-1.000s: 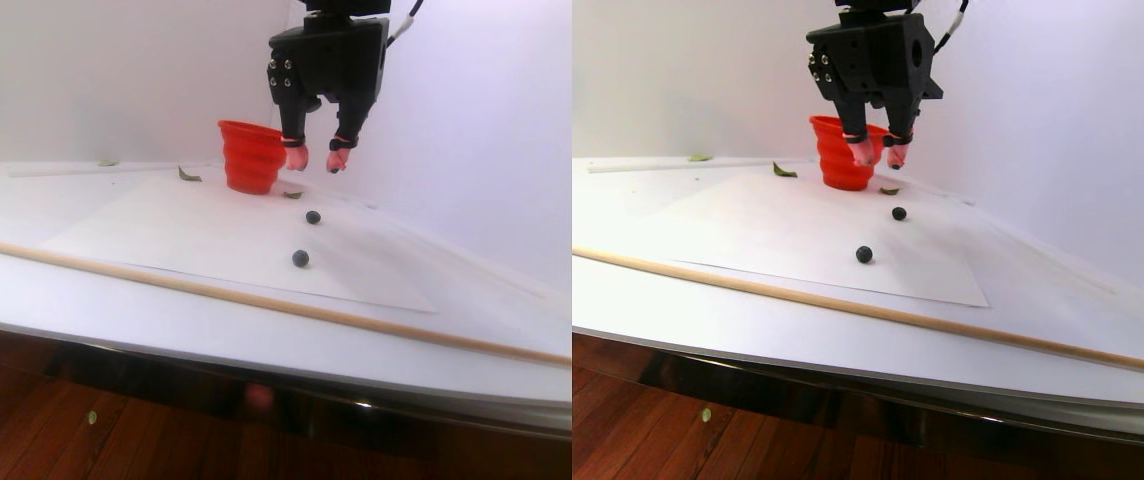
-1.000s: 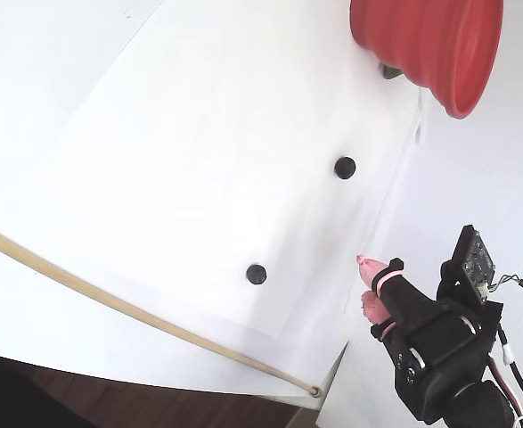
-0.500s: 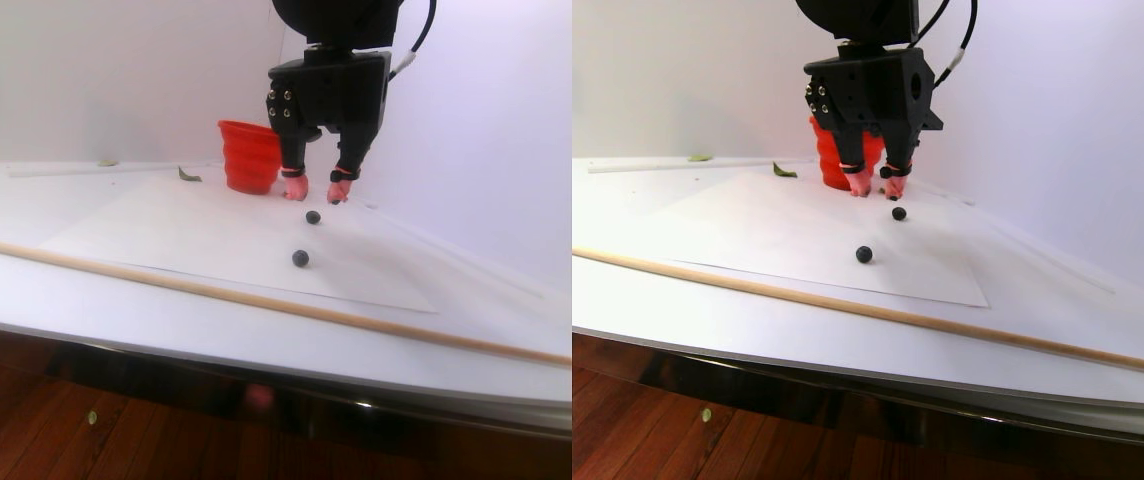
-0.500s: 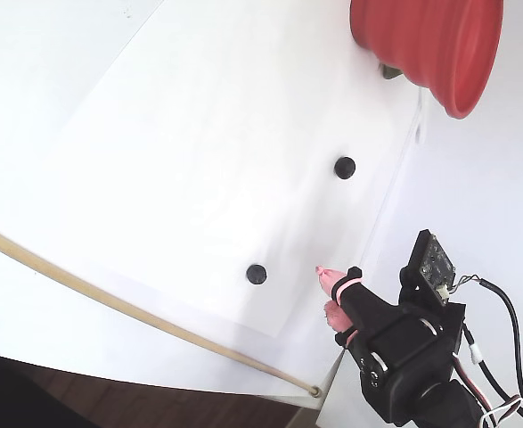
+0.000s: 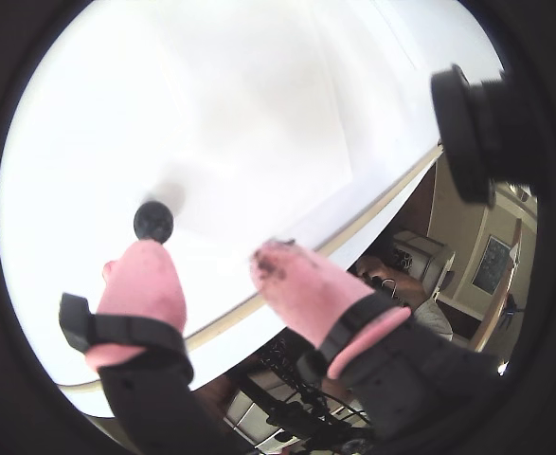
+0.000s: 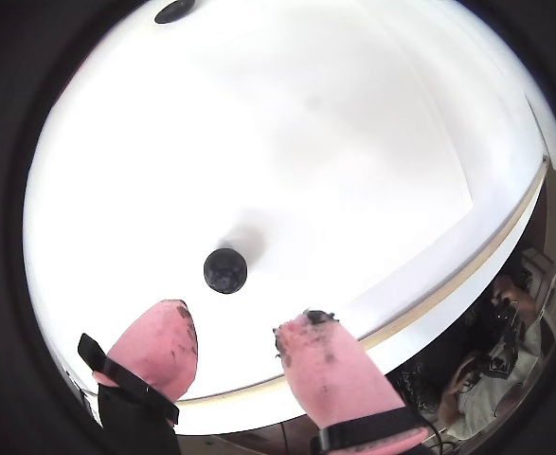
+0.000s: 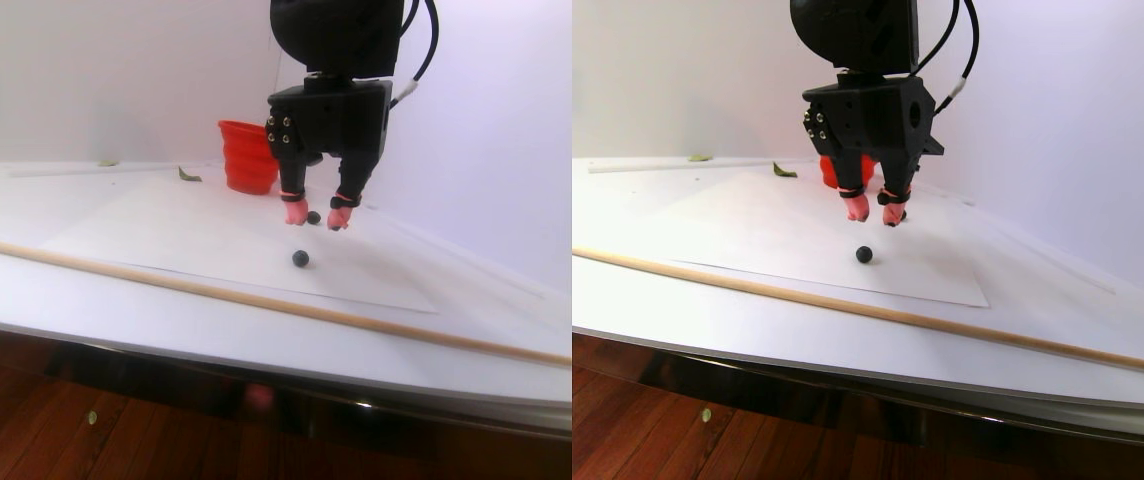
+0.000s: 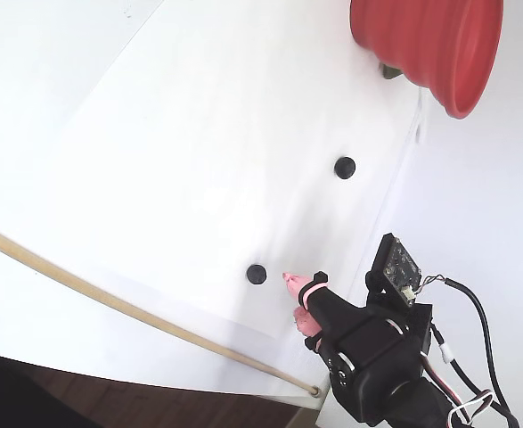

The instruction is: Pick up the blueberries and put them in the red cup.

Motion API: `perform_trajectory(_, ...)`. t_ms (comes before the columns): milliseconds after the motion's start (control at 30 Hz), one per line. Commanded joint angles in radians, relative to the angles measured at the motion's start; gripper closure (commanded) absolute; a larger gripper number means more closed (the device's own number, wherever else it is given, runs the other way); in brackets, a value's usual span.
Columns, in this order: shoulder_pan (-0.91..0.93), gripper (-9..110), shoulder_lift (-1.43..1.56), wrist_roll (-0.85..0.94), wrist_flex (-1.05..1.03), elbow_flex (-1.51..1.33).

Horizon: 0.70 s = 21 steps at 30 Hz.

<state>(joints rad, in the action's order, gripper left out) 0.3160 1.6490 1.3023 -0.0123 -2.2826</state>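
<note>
Two blueberries show on the white paper. One [image 8: 257, 274] lies just ahead of my gripper [image 8: 298, 305]. It shows in both wrist views [image 5: 152, 221] [image 6: 224, 270] and in the stereo pair view [image 7: 301, 258]. The other blueberry [image 8: 345, 167] lies nearer the red cup [image 8: 426, 45] and also shows in the stereo pair view [image 7: 313, 217]. A third is not in view. The gripper [image 7: 317, 215] hangs a little above the paper, its pink-tipped fingers [image 6: 169, 327] apart and empty. The ribbed red cup [image 7: 248, 155] stands behind it.
A thin wooden strip [image 7: 232, 295] runs along the table near its front edge, also in the fixed view [image 8: 110, 303]. A small leaf [image 7: 189, 176] lies left of the cup. A white wall stands close behind. A black camera housing [image 5: 476, 133] juts in at one wrist view's right.
</note>
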Motion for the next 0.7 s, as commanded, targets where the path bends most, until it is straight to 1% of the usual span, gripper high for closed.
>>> perform_trajectory(0, 0.028, 85, -0.002, -0.009, 0.017, 0.046)
perform_trajectory(667, -0.025, 84, -0.081, -0.046, 0.038, 0.106)
